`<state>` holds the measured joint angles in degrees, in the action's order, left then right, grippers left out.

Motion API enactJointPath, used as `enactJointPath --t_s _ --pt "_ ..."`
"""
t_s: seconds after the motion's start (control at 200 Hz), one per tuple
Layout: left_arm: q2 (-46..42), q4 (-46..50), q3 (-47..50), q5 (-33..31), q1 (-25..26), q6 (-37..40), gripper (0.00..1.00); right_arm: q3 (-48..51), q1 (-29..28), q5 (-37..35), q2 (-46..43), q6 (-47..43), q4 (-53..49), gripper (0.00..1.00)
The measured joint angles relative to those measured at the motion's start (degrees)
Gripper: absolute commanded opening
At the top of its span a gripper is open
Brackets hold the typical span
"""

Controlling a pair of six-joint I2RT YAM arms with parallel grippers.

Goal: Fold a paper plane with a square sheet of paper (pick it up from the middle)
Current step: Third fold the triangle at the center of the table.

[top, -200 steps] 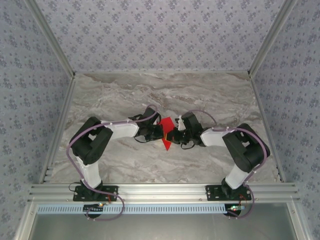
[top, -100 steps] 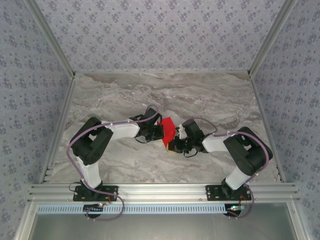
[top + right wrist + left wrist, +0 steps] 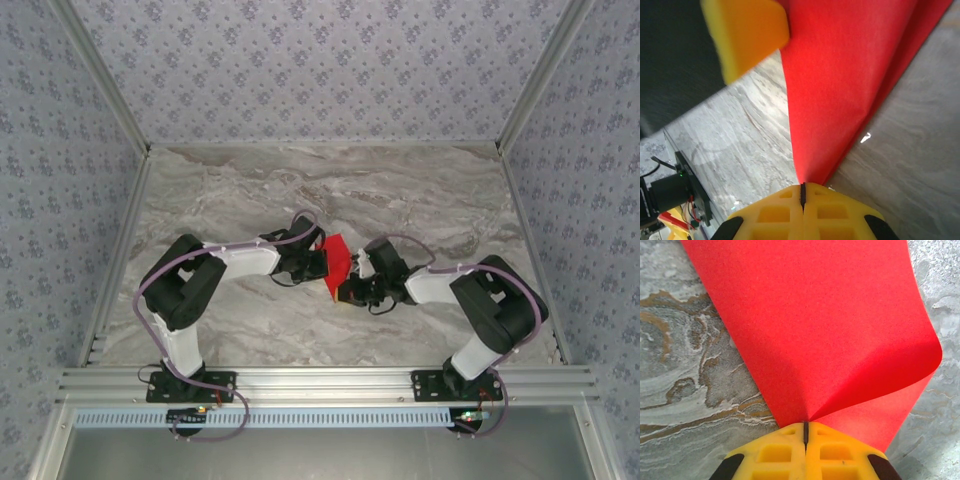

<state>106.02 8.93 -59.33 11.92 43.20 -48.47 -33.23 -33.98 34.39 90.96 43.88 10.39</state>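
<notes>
The square sheet of paper (image 3: 336, 262), bright red, lies on the marble table (image 3: 330, 190) at its middle, between the two arms. My left gripper (image 3: 322, 262) is shut on one edge of it. In the left wrist view the sheet (image 3: 810, 330) fans out from the closed yellow fingertips (image 3: 805, 424) and its right side curls over in a soft bend. My right gripper (image 3: 346, 290) is shut and presses along the fold. In the right wrist view the paper (image 3: 840, 75) rises as a narrow doubled wedge from the tips (image 3: 802, 186). A paper plane is out of view.
One yellow finger of the left gripper (image 3: 747, 35) shows close above the paper in the right wrist view. Aluminium rails (image 3: 320, 380) border the near edge, and patterned walls (image 3: 320, 70) enclose the table on three sides.
Over the last second my right gripper has moved nearer and slightly right along the sheet, which stays in place. The left gripper held still. Little moved in the last half second.
</notes>
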Motion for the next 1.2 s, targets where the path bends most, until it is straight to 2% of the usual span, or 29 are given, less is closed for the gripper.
enactJointPath --t_s 0.225,0.58,0.735,1.199 --pt "0.02 0.24 -0.15 -0.13 0.0 0.46 0.0 -7.45 6.05 -1.22 0.92 -1.62 -1.68 0.0" --pt "0.07 0.59 -0.37 -0.28 0.04 1.09 0.0 -10.21 7.21 -2.14 8.37 -3.32 -3.56 0.0" --pt "0.22 1.27 -0.79 -0.48 0.11 1.33 0.0 -10.29 8.79 -3.1 9.16 -3.17 -4.66 0.0" --pt "0.24 1.55 -0.98 -1.03 0.33 1.97 0.0 -14.21 8.02 -4.17 7.98 -2.82 -6.01 0.0"
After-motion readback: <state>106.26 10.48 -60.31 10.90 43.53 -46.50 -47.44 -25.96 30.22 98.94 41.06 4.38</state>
